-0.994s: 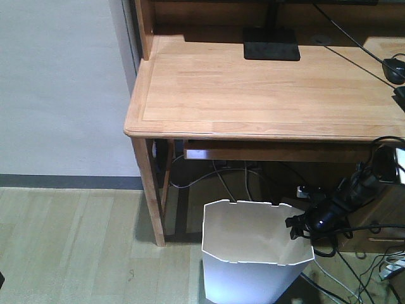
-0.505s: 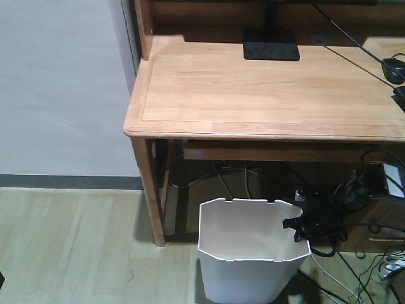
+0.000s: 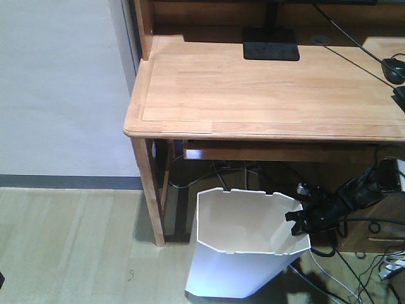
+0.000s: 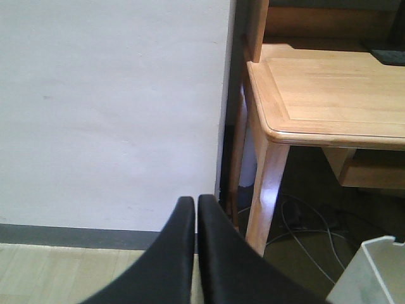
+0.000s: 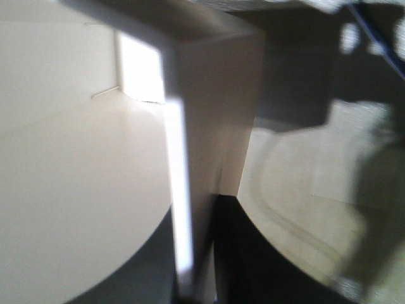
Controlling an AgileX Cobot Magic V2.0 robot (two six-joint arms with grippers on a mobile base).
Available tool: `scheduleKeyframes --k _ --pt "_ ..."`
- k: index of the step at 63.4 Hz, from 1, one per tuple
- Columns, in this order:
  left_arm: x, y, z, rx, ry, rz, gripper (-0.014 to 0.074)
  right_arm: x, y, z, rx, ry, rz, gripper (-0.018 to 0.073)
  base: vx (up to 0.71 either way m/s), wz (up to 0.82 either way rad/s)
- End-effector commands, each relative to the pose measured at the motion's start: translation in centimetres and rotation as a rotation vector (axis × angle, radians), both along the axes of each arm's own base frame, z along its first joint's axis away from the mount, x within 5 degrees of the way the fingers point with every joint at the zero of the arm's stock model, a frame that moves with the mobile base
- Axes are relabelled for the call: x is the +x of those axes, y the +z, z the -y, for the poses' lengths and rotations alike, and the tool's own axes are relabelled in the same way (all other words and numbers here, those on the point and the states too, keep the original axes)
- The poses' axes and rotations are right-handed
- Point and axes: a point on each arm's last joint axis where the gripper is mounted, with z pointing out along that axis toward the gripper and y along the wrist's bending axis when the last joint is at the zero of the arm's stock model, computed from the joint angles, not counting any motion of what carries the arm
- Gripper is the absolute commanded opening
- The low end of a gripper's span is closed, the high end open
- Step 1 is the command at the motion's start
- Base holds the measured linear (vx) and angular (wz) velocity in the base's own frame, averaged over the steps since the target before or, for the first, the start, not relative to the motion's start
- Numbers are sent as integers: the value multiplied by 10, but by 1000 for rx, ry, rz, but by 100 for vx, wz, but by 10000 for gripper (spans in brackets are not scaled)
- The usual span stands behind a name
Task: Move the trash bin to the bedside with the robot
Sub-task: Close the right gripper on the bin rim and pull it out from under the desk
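Our small black right gripper [image 3: 296,223] pinches the right rim of the tilted white thin-plastic trash bin [image 3: 237,223]; our left gripper [image 4: 195,201] sits closed, empty.

No lettering is showing in any view. The trash bin [image 3: 235,273] wall, tabletop [image 3: 253,88] and black monitor base [image 3: 271,50] are presenting plain surfaces, with no brand, label or number.

You face a pale plank floor [image 3: 69,240] where the white trash bin [image 3: 228,273] sits tilted, just beside the front leg [image 3: 149,190] of a light wooden desk. Loose cables [image 3: 354,278] lie on the floor to its right. The desk's surface [image 3: 253,88] carries a black monitor base [image 3: 271,50] and a dark mouse [image 3: 393,68] at the right edge.
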Motion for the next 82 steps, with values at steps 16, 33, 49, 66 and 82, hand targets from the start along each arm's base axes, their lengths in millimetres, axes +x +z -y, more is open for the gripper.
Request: scheduleKeyframes --k 16,33,49,66,82 --pt "3 4 0 -6 -2 52 -6 -16 116 8 3 -28 137 -3 0 0" --pt "3 4 0 -6 -2 52 -6 -51 175 0 -20 22 198 -3 0 0" --pt "3 4 0 -6 -2 52 -6 -65 191 -4 -16 33 193 -3 0 0" --pt "3 4 0 -6 -2 52 -6 -68 193 -12 82 53 166 -3 0 0" --pt "3 4 0 -6 -2 52 -6 -69 194 -13 94 55 163 -3 0 0"
